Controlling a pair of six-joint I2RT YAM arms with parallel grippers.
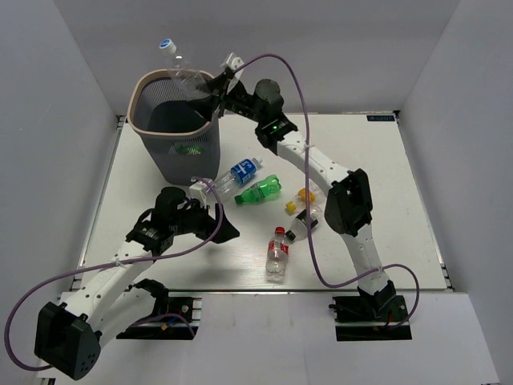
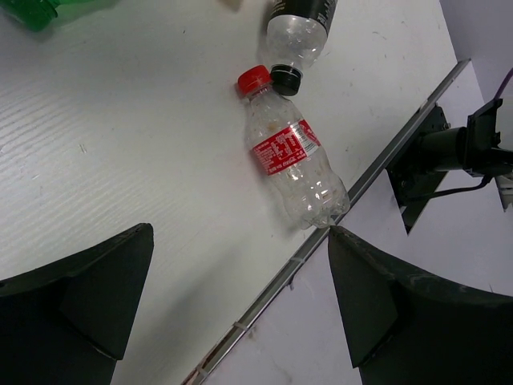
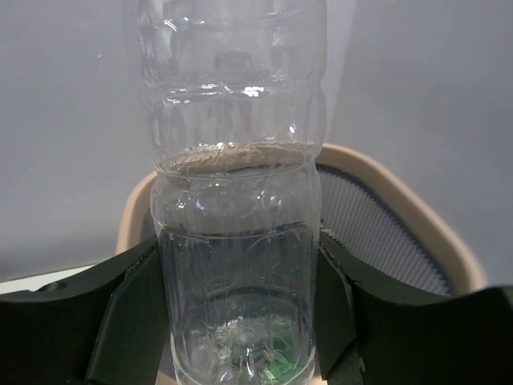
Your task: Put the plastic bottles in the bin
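Note:
My right gripper (image 1: 210, 95) is shut on a clear bottle (image 1: 186, 74) with a blue-and-white cap and holds it tilted over the bin (image 1: 141, 120), a dark mesh basket with a beige rim. In the right wrist view the bottle (image 3: 236, 241) sits between the pads (image 3: 128, 321), with the bin rim (image 3: 393, 200) behind. A green bottle (image 1: 189, 149) lies inside the bin. My left gripper (image 1: 223, 229) is open and empty above the table. A red-label bottle (image 2: 288, 156) and a black-label bottle (image 2: 300, 32) lie ahead of it (image 2: 240, 297).
On the table lie a blue-label bottle (image 1: 240, 172), a green bottle (image 1: 258, 190), a yellow-capped bottle (image 1: 303, 197), the black-label bottle (image 1: 303, 224) and the red-label bottle (image 1: 277, 252). The table's metal front edge (image 2: 272, 281) runs just beyond the red-label bottle.

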